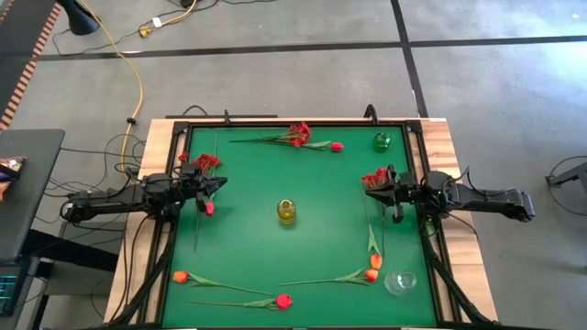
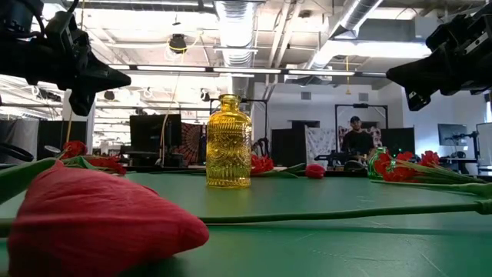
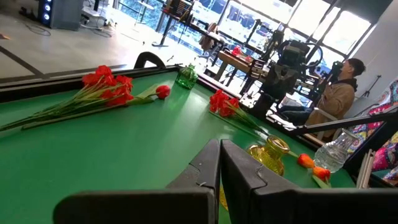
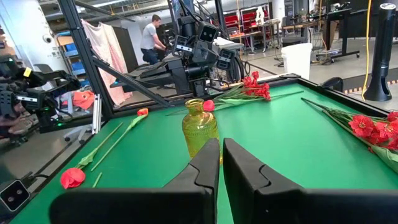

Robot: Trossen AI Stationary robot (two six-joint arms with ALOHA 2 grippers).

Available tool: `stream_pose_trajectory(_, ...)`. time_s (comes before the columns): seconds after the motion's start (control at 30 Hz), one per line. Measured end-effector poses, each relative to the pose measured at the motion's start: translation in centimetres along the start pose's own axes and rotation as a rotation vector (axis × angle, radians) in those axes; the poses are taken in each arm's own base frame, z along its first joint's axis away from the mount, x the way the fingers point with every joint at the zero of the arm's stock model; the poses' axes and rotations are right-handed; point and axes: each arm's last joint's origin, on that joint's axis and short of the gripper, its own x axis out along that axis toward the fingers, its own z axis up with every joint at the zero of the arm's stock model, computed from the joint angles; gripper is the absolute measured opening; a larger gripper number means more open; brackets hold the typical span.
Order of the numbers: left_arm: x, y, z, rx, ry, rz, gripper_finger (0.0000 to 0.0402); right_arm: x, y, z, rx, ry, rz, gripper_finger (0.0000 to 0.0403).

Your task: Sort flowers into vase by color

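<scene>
A yellow vase (image 1: 287, 212) stands upright at the middle of the green table. A green vase (image 1: 382, 140) stands at the far right and a clear vase (image 1: 400, 282) at the near right. Flowers lie flat on their long stems. Bushy red sprigs (image 1: 298, 135) lie at the far edge, on the left (image 1: 204, 162) and on the right (image 1: 374, 176). Orange buds (image 1: 373, 266) and a red bud (image 1: 283, 300) lie near the front. My left gripper (image 3: 220, 144) hovers shut at the table's left side. My right gripper (image 4: 221, 142) hovers shut at the right side. Both point level toward the yellow vase and hold nothing.
A dark frame (image 1: 275, 119) runs round the green table. In the low view the red bud (image 2: 100, 219) fills the near left corner. A person (image 4: 149, 37) stands in the room beyond the table's left side, another (image 3: 339, 93) sits beyond the right side.
</scene>
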Motion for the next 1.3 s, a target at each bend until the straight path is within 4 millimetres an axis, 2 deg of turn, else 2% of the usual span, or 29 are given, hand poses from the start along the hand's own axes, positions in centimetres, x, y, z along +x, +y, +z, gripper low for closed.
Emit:
stream_pose_trajectory(0.27, 0.0, -0.1, 0.0, -0.132, 0.006, -0.02, 0.0, 0.0, 0.0, 0.0, 0.0, 0.001, 0.0, 0.0049)
stream_pose_trajectory(0.43, 0.0, -0.7, 0.4, -0.23, 0.016, -0.16, 0.0, 0.0, 0.0, 0.1, -0.019, -0.016, -0.004, 0.0049)
stream_pose_trajectory(0.6, 0.0, -0.7, 0.8, -0.256, -0.048, -0.133, 0.0, 0.0, -0.1, 0.1, -0.071, -0.018, -0.038, 0.0049)
stream_pose_trajectory(0.8, 0.0, -1.2, 2.0, -0.157, -0.123, -0.134, 0.0, -0.1, 0.0, 0.9, -0.088, -0.058, -0.065, 0.0049)
stream_pose_trajectory(1.0, 0.7, -2.3, 4.4, 0.058, -0.179, -0.021, 0.0, -0.1, 0.2, 3.0, -0.035, -0.091, -0.129, 0.0049)
stream_pose_trajectory(1.13, 2.3, -3.2, 6.2, 0.225, -0.117, 0.042, 0.0, 0.7, 0.2, 4.5, -0.035, -0.05, -0.201, 0.0049)
stream_pose_trajectory(1.3, 5.2, -3.7, 8.6, 0.376, 0.033, 0.134, 0.0, 2.9, 0.6, 6.8, -0.04, 0.041, -0.22, 0.0049)
